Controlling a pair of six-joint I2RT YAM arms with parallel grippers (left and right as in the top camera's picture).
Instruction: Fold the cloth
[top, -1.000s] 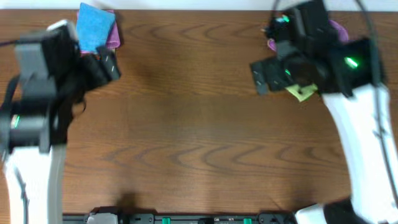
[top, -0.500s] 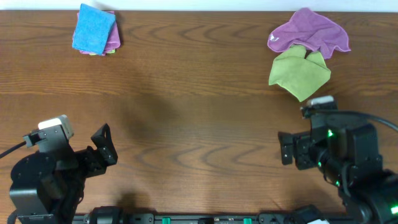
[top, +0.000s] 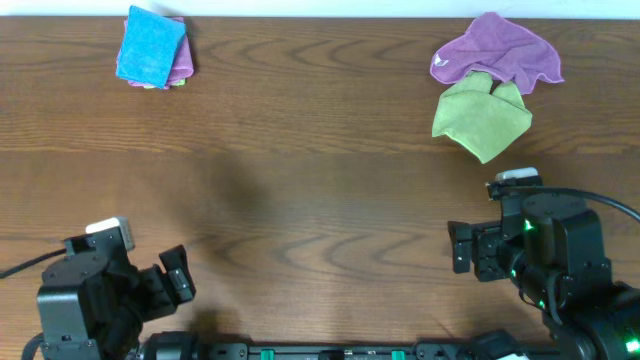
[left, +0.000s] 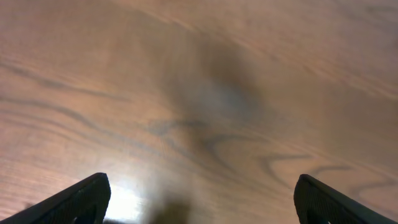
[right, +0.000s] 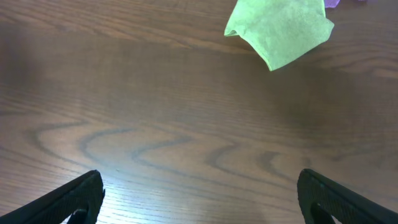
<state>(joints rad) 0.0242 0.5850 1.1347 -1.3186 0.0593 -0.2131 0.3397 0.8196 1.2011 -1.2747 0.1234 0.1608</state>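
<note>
On the brown wood-grain table (top: 320, 150), far-left corner, the blue cloth (top: 150, 45)

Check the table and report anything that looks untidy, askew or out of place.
The purple cloth at the far right lies crumpled, and the yellow-green cloth against it sits skewed with an uneven top edge. The blue cloth at the far left lies neatly folded atop other folded cloths. Nothing looks spilled or damaged.
</note>
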